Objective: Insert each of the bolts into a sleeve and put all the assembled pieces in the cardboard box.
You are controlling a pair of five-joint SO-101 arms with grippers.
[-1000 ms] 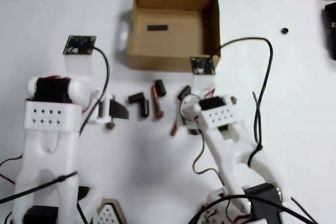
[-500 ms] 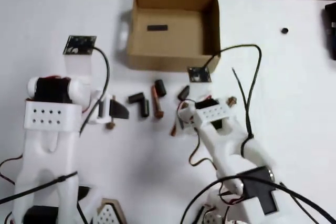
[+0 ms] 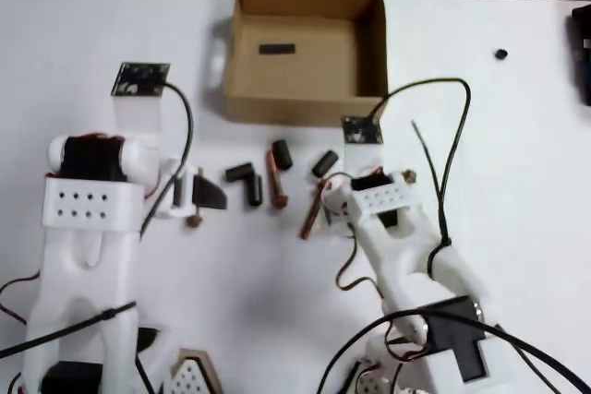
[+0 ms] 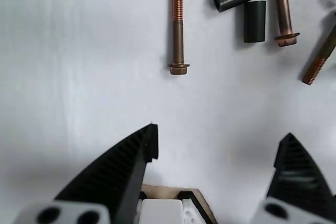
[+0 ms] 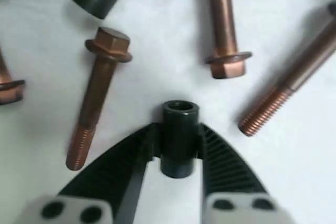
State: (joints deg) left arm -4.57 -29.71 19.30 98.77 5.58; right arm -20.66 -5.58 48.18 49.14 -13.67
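Right wrist view: right gripper (image 5: 178, 148) clamped on black sleeve (image 5: 180, 115), copper bolts (image 5: 100, 93) just beyond. Left wrist view: left gripper (image 4: 219, 142) spread wide, holding nothing, three bolts (image 4: 178, 30) beyond. High view: bolts (image 3: 276, 178) and sleeves (image 3: 240, 173) mid-frame; cardboard box (image 3: 295, 104) upper centre.

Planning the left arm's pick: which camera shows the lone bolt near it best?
Left wrist view: the whole bolt lies unobstructed ahead of the open jaws. The high view catches just its head peeking from under the left arm.
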